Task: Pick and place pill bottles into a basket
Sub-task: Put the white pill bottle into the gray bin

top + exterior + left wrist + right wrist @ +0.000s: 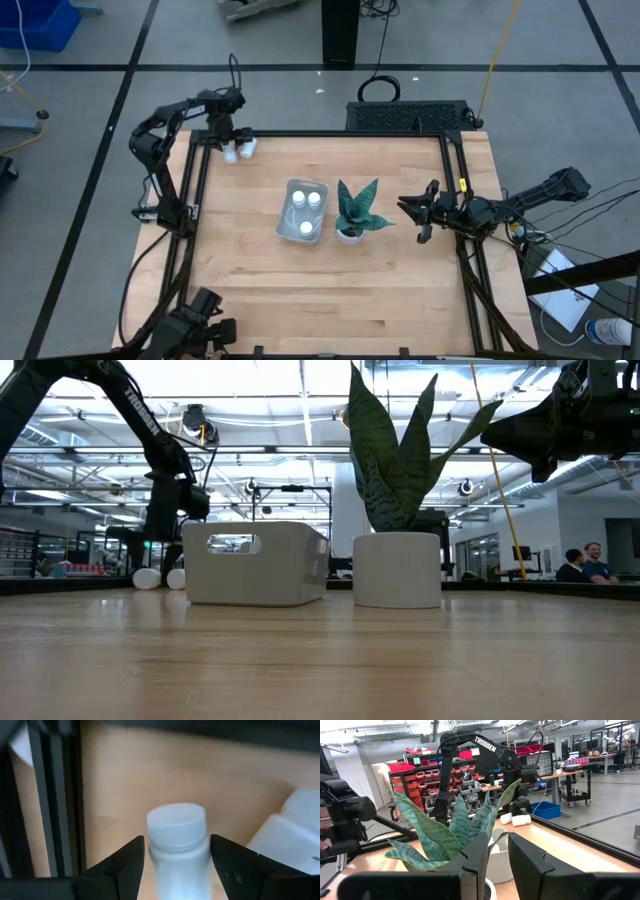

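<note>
Left hand [175, 870] sat spread around a pill bottle [176, 845] lying on the desk; looked light, rigid and slick, so grip mid-body.

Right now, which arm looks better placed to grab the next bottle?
The left. Its fingers already straddle a lying bottle at the table's far corner. The right gripper hovers beside the plant, away from any loose bottle.

The pill bottles [240, 149] and their caps are plain white. The basket [288, 205] is pale grey-blue. The plant [357, 207] has dark green leaves banded lighter green, in a white pot [398, 569], on a light wooden table [330, 280].
</note>
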